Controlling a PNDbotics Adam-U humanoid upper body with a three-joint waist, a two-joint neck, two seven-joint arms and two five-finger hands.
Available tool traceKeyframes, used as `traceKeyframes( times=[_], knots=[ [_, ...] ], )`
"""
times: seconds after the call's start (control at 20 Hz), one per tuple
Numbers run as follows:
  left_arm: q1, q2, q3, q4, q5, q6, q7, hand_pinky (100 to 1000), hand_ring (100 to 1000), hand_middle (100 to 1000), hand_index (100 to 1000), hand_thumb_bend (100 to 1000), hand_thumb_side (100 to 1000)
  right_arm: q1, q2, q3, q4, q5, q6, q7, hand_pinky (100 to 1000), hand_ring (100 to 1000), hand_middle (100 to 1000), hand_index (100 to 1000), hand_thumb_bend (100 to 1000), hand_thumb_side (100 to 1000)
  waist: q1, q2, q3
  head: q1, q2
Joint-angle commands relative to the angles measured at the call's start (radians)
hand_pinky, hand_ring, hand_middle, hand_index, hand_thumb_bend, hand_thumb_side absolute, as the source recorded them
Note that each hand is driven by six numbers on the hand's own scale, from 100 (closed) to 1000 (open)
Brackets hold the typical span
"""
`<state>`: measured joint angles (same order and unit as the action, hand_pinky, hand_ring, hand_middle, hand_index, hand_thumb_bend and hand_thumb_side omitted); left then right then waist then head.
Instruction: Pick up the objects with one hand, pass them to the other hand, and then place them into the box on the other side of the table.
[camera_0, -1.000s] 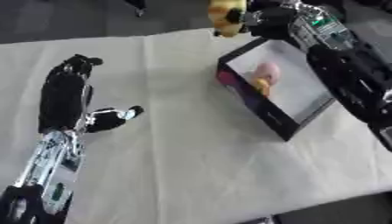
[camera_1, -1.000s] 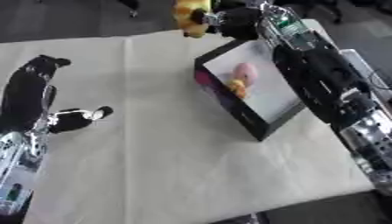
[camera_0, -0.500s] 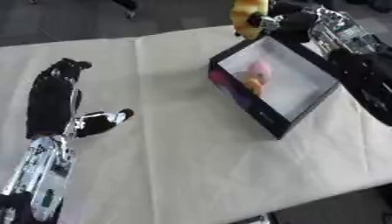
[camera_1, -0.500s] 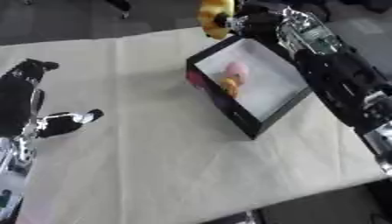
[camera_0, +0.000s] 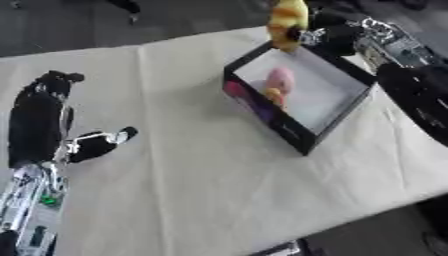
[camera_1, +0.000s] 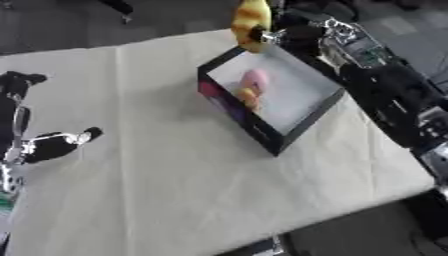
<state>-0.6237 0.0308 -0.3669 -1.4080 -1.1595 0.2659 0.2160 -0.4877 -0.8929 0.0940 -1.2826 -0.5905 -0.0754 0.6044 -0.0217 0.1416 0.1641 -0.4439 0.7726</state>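
Observation:
A black box (camera_0: 297, 135) stands on the right of the table, its floor white, with a pink object (camera_0: 280, 80) and a small orange one (camera_0: 274, 95) inside. My right hand (camera_0: 324, 34) hovers over the box's far corner, shut on a yellow object (camera_0: 287, 22) that hangs above the rim. My left hand (camera_0: 39, 122) rests open at the table's left side, fingers bent at the tips and thumb out, holding nothing.
A cream cloth (camera_0: 175, 165) covers the table. The table's near edge runs across the lower right, with dark floor beyond it and behind the far edge. My right forearm (camera_1: 385, 85) lies along the box's right side.
The whole picture has shifted, so the camera has moved. My right hand has moved sideways and slightly down near the box's far corner with the yellow object. The left hand has kept its pose.

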Motion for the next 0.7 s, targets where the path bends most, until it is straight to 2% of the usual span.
traceKeyframes(
  times=[0.05, 0.3, 0.45, 0.5, 0.6, 0.7],
  knots=[
    [-0.011, 0.012, 0.007, -0.023, -0.003, 0.0, 0.006, 808, 760, 671, 776, 914, 401, 0.004, -0.06, -0.019, -0.02, 0.016, -0.035, -0.005, 992, 727, 560, 674, 100, 198, 0.012, -0.035, -0.001, -0.007, -0.003],
    [-0.01, 0.013, 0.008, -0.023, -0.004, 0.0, 0.007, 809, 761, 671, 777, 914, 400, 0.034, -0.065, -0.035, -0.034, 0.076, -0.091, 0.017, 988, 751, 657, 792, 100, 199, 0.012, -0.033, -0.001, -0.002, -0.003],
    [-0.009, 0.014, 0.011, -0.023, -0.003, 0.002, 0.008, 810, 762, 672, 777, 913, 396, 0.049, -0.068, -0.055, -0.035, 0.141, -0.159, 0.029, 1000, 806, 776, 918, 100, 204, 0.012, -0.033, -0.001, 0.005, -0.003],
    [-0.009, 0.014, 0.011, -0.023, -0.003, 0.003, 0.008, 810, 762, 672, 777, 913, 396, 0.053, -0.068, -0.059, -0.034, 0.163, -0.185, 0.037, 1000, 877, 886, 1000, 100, 206, 0.012, -0.032, 0.0, 0.006, -0.003],
    [-0.009, 0.014, 0.011, -0.024, -0.003, 0.004, 0.008, 809, 762, 672, 777, 913, 397, 0.059, -0.066, -0.067, -0.03, 0.201, -0.244, 0.059, 1000, 955, 985, 1000, 100, 202, 0.013, -0.032, 0.0, 0.009, -0.003],
    [-0.009, 0.014, 0.011, -0.024, -0.002, 0.004, 0.007, 810, 762, 673, 778, 913, 398, 0.061, -0.064, -0.076, -0.021, 0.222, -0.303, 0.07, 1000, 1000, 1000, 1000, 100, 198, 0.013, -0.032, 0.0, 0.011, -0.003]
  ],
)
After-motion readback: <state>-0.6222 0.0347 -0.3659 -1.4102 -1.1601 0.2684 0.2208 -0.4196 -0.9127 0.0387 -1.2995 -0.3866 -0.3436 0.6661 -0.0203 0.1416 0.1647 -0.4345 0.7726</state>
